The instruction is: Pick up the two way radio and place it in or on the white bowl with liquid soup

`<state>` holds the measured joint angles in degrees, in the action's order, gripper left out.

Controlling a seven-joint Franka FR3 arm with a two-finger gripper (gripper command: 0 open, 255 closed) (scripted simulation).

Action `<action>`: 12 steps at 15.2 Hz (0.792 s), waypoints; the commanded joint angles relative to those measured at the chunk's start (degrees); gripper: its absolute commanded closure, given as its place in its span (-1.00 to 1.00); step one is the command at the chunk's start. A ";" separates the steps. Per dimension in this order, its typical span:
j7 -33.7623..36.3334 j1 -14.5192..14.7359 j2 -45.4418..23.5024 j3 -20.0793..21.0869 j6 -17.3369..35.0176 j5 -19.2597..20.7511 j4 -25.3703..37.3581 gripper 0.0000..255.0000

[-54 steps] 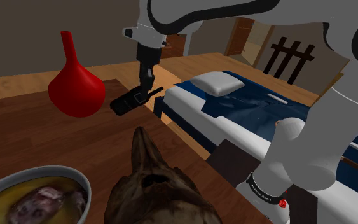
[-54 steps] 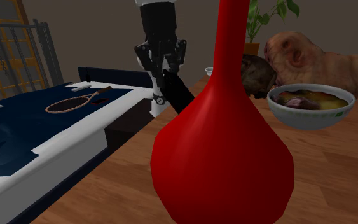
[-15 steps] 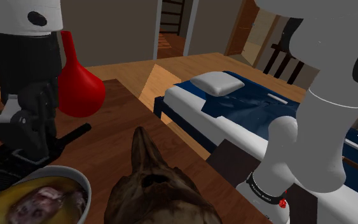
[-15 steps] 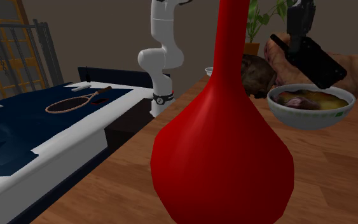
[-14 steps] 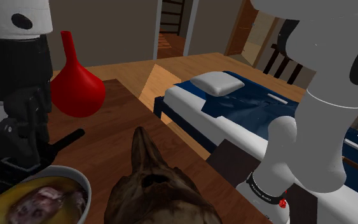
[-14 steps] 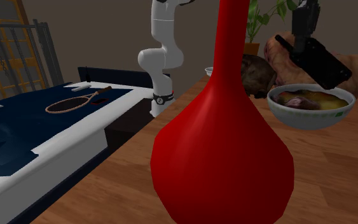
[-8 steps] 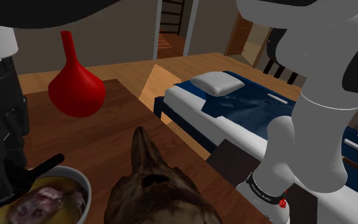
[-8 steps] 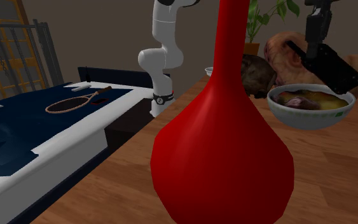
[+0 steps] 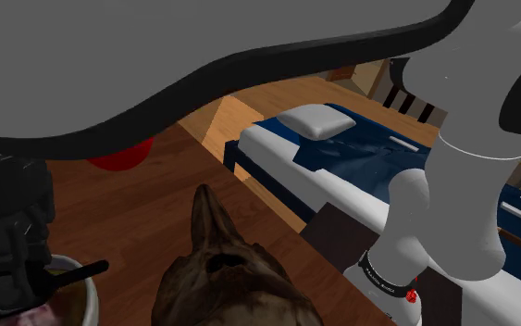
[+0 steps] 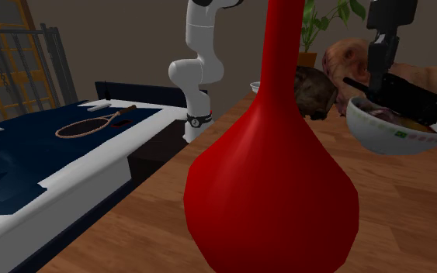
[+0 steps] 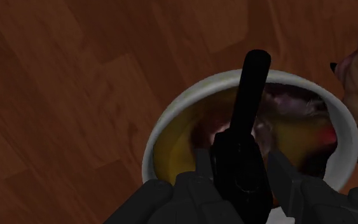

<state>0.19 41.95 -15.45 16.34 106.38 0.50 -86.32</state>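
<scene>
The two way radio (image 11: pixel 242 149) is black with a long antenna, and my gripper (image 11: pixel 241 167) is shut on its body. It lies across the white bowl (image 11: pixel 169 122) of yellow soup with dark chunks, antenna reaching past the far rim. In the second exterior view the radio (image 10: pixel 404 93) rests on the bowl (image 10: pixel 391 136), which tips toward that view's right, with the gripper (image 10: pixel 379 77) coming straight down on it. In the shoulder view the gripper (image 9: pixel 8 264) is at the lower left, the antenna (image 9: pixel 78 272) sticking out over the bowl's rim (image 9: pixel 88 294).
A big red vase (image 10: pixel 271 186) stands on the wooden table (image 9: pixel 156 199). A dark brown animal figure (image 9: pixel 221 273) stands right beside the bowl, with a tan one (image 10: pixel 418 74) behind it. A blue-covered bed (image 9: pixel 360 153) runs along the table's edge.
The gripper has carried the radio across the table and down onto the bowl. Within the last half second the bowl tipped and slid toward the second exterior view's right.
</scene>
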 commanded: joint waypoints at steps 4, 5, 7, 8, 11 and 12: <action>-0.11 -0.08 -0.03 -0.04 3.80 -0.02 -3.85 1.00; -0.11 -0.08 -0.02 -0.05 3.80 -0.02 -3.86 1.00; -0.11 -0.08 -0.03 -0.05 3.80 -0.02 -3.85 1.00; -0.11 -0.08 -0.03 -0.05 3.80 -0.02 -3.85 1.00; -0.11 -0.07 -0.03 -0.06 3.80 -0.02 -3.85 1.00; -0.11 -0.07 -0.03 -0.06 3.80 -0.02 -3.85 1.00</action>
<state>0.05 41.77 -15.23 16.18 110.15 0.54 -89.85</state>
